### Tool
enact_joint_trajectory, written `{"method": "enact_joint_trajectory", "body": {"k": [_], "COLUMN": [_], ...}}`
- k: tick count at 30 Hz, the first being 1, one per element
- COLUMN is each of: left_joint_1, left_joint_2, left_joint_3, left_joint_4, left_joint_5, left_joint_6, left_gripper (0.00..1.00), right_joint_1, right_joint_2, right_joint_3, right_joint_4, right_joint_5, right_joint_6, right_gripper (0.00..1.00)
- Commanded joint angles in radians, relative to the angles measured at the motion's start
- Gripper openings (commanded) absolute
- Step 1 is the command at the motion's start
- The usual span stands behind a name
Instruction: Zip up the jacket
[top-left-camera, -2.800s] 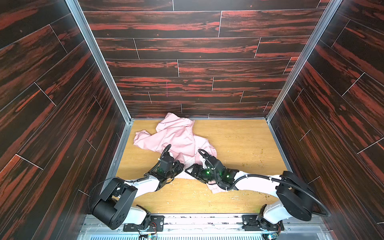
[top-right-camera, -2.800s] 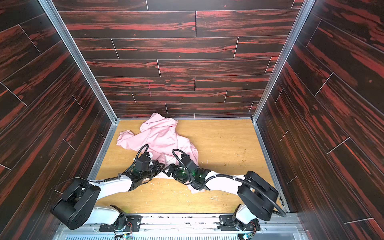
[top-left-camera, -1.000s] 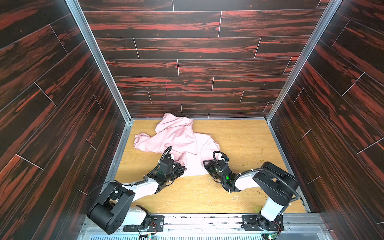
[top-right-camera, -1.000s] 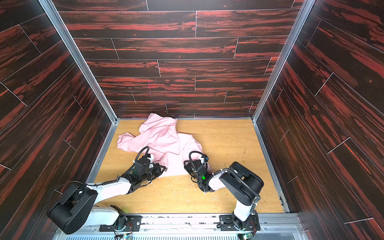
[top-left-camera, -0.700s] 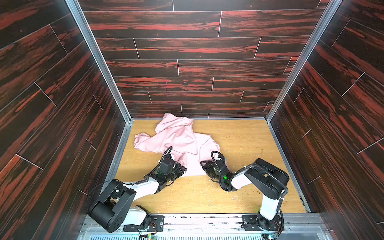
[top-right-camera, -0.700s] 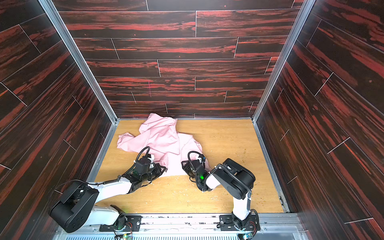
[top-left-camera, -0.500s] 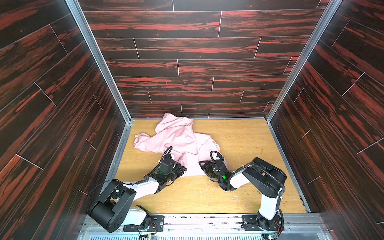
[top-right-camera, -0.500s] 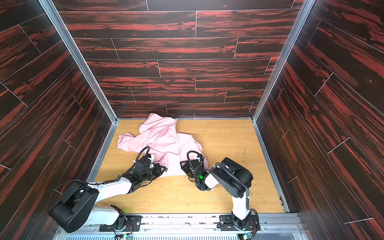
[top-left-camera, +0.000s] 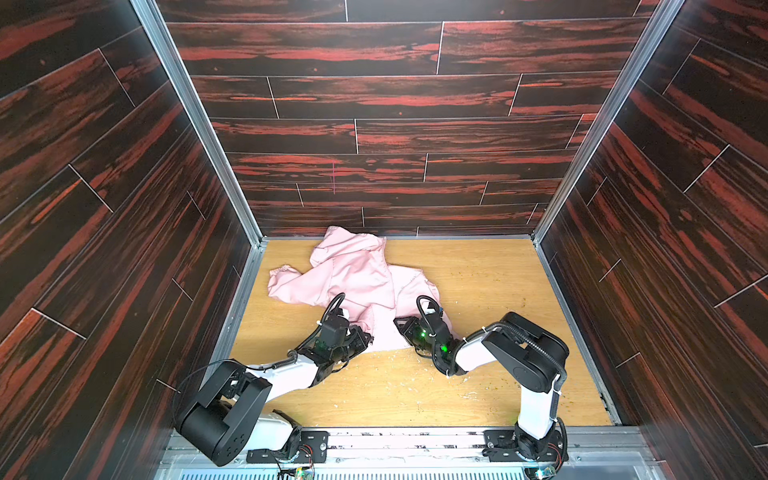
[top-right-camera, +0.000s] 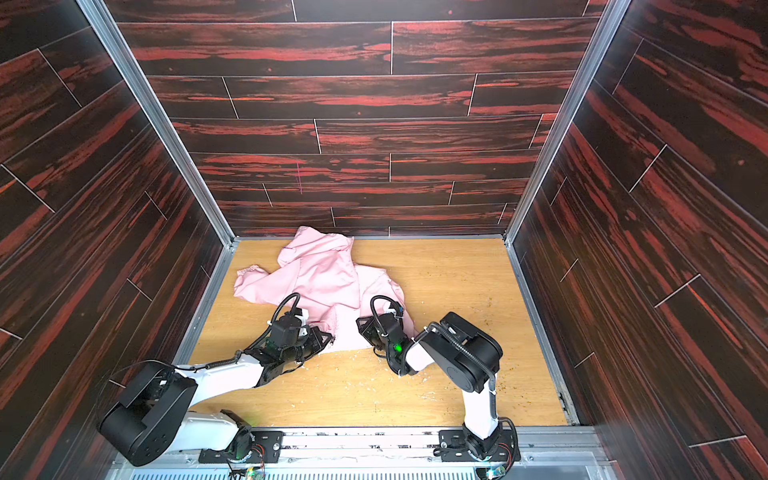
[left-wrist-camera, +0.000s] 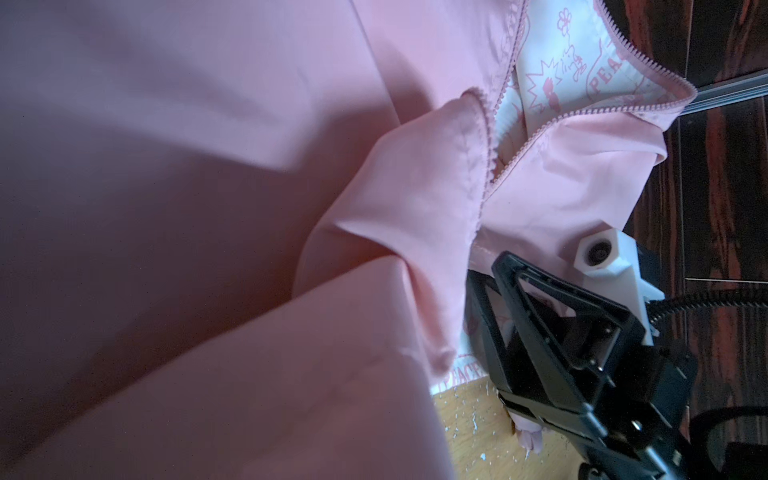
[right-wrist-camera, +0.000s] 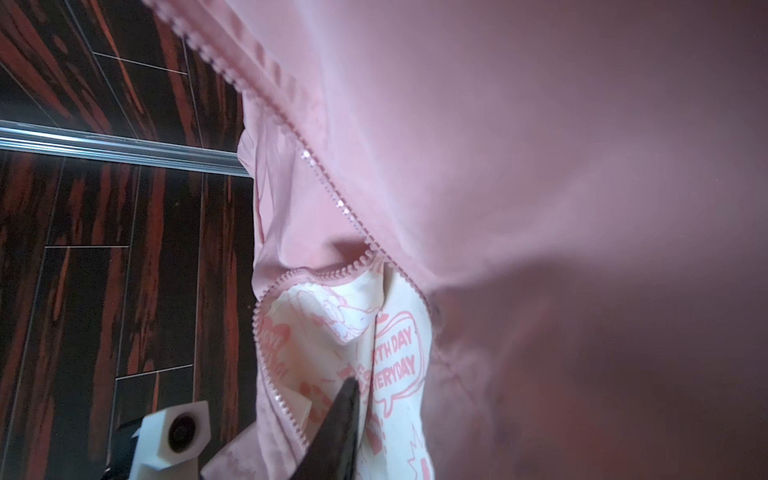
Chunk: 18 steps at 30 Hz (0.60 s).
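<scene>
Lying with its long axis running away from the arms, the jacket (top-left-camera: 357, 274) had its hood (top-left-camera: 353, 245) by the back wall (top-left-camera: 395, 187) and its hem (top-left-camera: 386, 344) nearest the arms' bases. On that hem, we judged, the coming move turned.

We saw both arms reach the hem end of the jacket, one on either side of the front opening. The left claw (top-left-camera: 367, 337) was at the left edge and the right claw (top-left-camera: 399, 322) at the right, with a strip of pale lining (right-wrist-camera: 316, 332) between them. The two rows of zipper teeth (right-wrist-camera: 332, 195) ran up the jacket's length and stood apart at the hem; we could not make out the slider.

The left claw was clamped shut, and we judged that it gripped the jacket, since cloth bunched close against its wrist camera. Of the right claw we saw one dark finger (right-wrist-camera: 347, 415) over the lining, its partner hidden by cloth, so we could not tell whether it gripped. Neither arm was plainly nearer.

Around the jacket the wooden table (top-left-camera: 478, 282) lay flat and scuffed, with open room to the jacket's right. Dark side walls (top-left-camera: 124, 208) closed in.
</scene>
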Motion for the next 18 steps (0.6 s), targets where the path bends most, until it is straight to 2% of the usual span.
{"method": "enact_joint_trajectory", "body": {"k": [1,8,18], "left_joint_1": [-0.003,-0.003,-0.002], "left_joint_2": [-0.033,-0.034,-0.046], "left_joint_3": [0.004,0.001,-0.003], "left_joint_4": [-0.025,-0.021,-0.031], "left_joint_5": [-0.012,-0.014,-0.015], "left_joint_6": [0.013,0.010,0.012], "left_gripper": [0.00,0.00,0.00], "right_joint_1": [-0.005,-0.006,-0.012], "right_joint_2": [0.044,0.049,0.082], "right_joint_3": [0.024,0.036,0.057], "right_joint_4": [-0.040,-0.125,-0.075], "right_joint_5": [0.010,0.019,0.031], "right_joint_6": [0.001,0.026,0.044], "right_gripper": [0.33,0.36,0.29]}}
